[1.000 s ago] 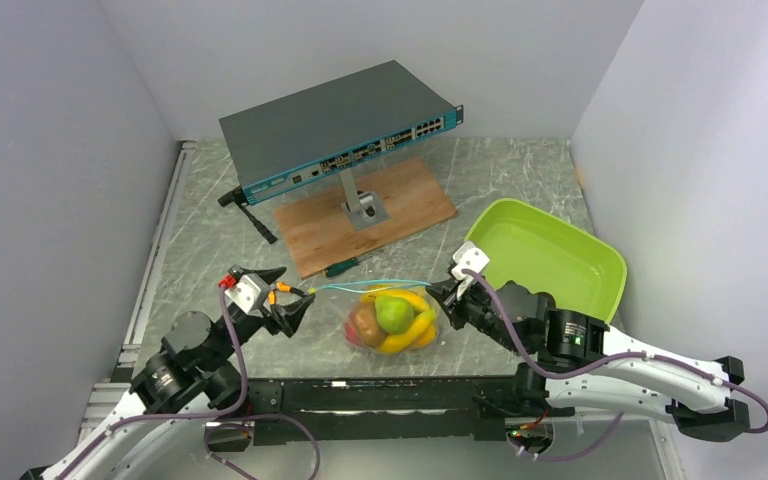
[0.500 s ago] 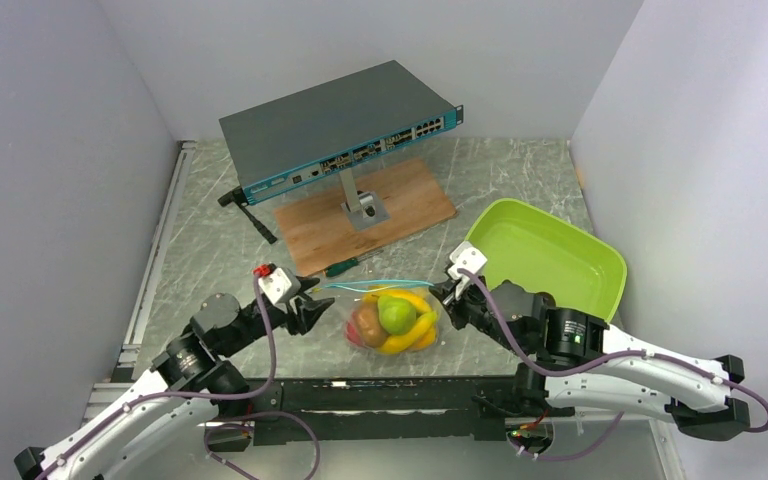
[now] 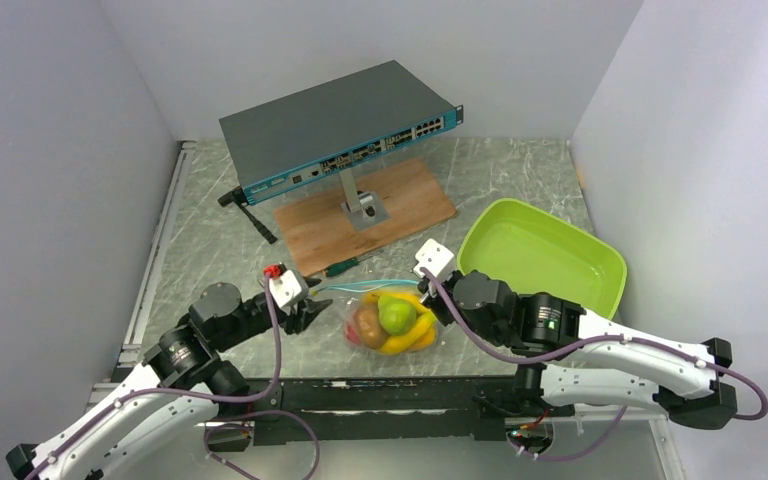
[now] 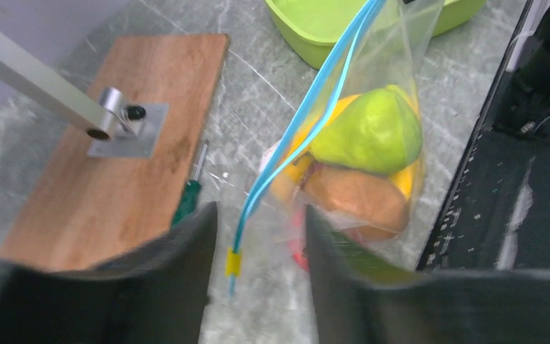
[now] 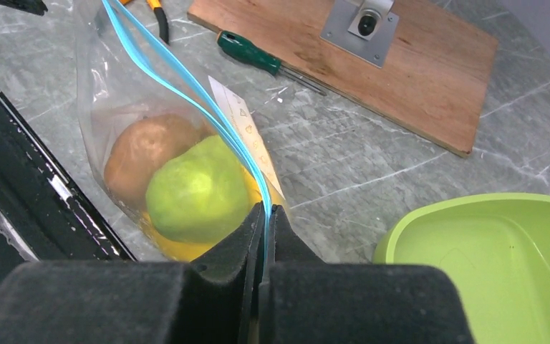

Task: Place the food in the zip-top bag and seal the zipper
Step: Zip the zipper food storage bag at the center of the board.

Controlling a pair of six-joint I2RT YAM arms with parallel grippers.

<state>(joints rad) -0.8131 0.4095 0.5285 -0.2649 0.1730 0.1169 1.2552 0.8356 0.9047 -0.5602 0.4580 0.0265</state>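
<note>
**Right wrist view, bottom centre:** right gripper (image 5: 261,215) pinching the zipper (image 4: 315,107) of the zip-top bag (image 3: 385,320).

**Left wrist view, bottom:** left gripper (image 4: 260,215) spread, its jaws either side of the strip's yellow-tipped end, apparently not touching it.

**Top view, lower centre:** the bag holds a pear (image 5: 197,190), a brown fruit (image 5: 143,154) and a banana (image 3: 405,340). The lime tray (image 3: 600,270) lies beyond, to the right.

The top camera is fixed high behind both arm bases and looks down and forward over the whole table (image 3: 210,230) to the far wall. The left wrist camera sits close behind its own fingers (image 4: 150,287) and faces right. The right wrist camera, equally close, faces far and left. All three views share the bag (image 3: 358,322), the wooden board (image 3: 415,200) and the green tray (image 3: 545,250).
</note>
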